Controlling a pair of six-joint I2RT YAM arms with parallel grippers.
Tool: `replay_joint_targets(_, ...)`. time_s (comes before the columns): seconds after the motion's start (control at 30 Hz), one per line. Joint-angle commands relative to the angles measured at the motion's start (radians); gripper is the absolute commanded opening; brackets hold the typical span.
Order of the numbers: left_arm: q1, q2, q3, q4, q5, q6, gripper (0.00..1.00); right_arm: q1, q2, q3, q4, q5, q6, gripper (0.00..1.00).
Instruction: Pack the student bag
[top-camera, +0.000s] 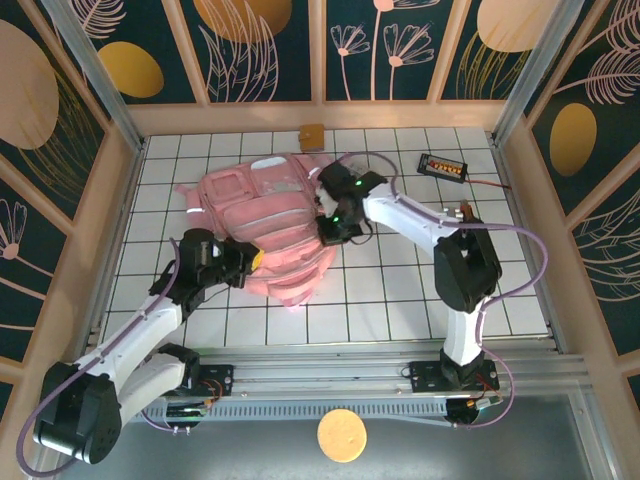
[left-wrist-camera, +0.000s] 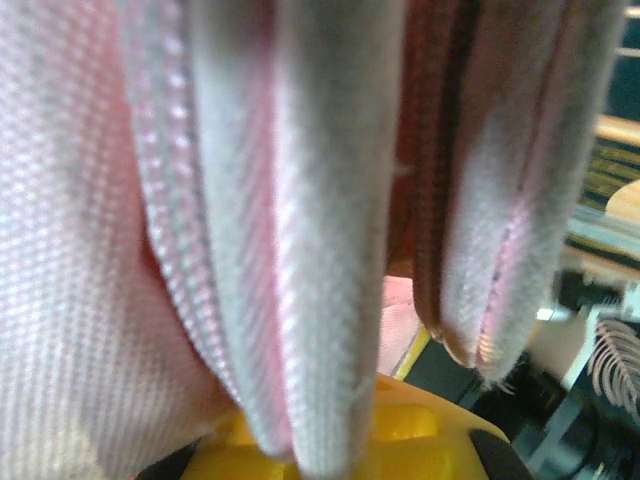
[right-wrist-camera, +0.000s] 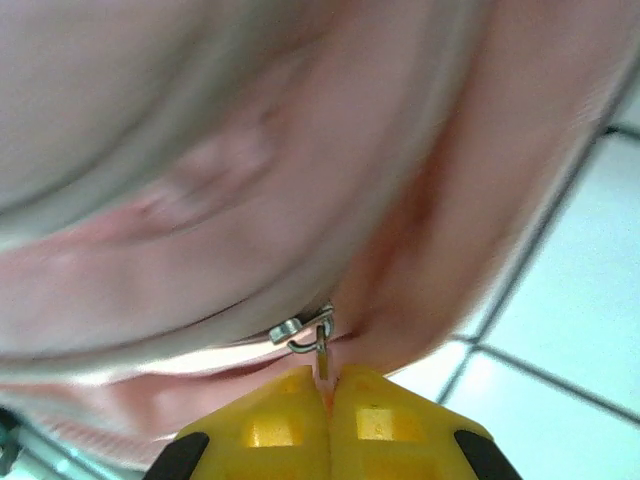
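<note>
As seen from above, one student bag is recorded, lying flat on the white gridded table just left of frame centre, with its pink fabric rumpled.

Count: two grippers, both at the bag.
- The left gripper is set against the bag's lower-left edge. In the left wrist view a folded grey-pink band of bag fabric runs down between the yellow fingers, which are closed on it. Ribbed pink cloth takes up most of that frame and blocks the table beyond.
- The right gripper is placed at the bag's right edge, near frame centre. In the right wrist view the yellow fingers are pressed together at bottom centre, with the zip pull pinched between them; its metal ring is seen just above the tips. Blurred pink fabric covers the upper left of that frame, and white tiles are visible at lower right.

Other items, one of each:
- one small tan square at the table's far edge, above the bag and apart from it;
- one black device with a row of orange lights at upper right, with a cable attached;
- one orange disc at bottom centre, below the arm bases.

The bag's right side is partly hidden by the right wrist.
</note>
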Motion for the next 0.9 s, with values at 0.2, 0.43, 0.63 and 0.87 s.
replay_joint_targets(0.2,0.021,0.084,0.177,-0.201,0.087,0.298,0.0,-0.104,0.121,0.129,0.171,0.266,-0.377,0.0)
replay_joint_targets(0.43,0.02,0.155,0.269,-0.342,0.126,0.435,0.0,-0.139,0.067,-0.075,0.732,0.361,-0.843,0.0)
replay_joint_targets(0.63,0.021,0.204,0.296,-0.429,0.159,0.529,0.0,-0.163,0.123,-0.053,0.935,0.36,-1.044,0.0)
replay_joint_targets(0.87,0.08,0.251,0.338,-0.512,0.123,0.622,0.0,-0.16,0.103,-0.047,0.906,0.292,-1.023,0.0)
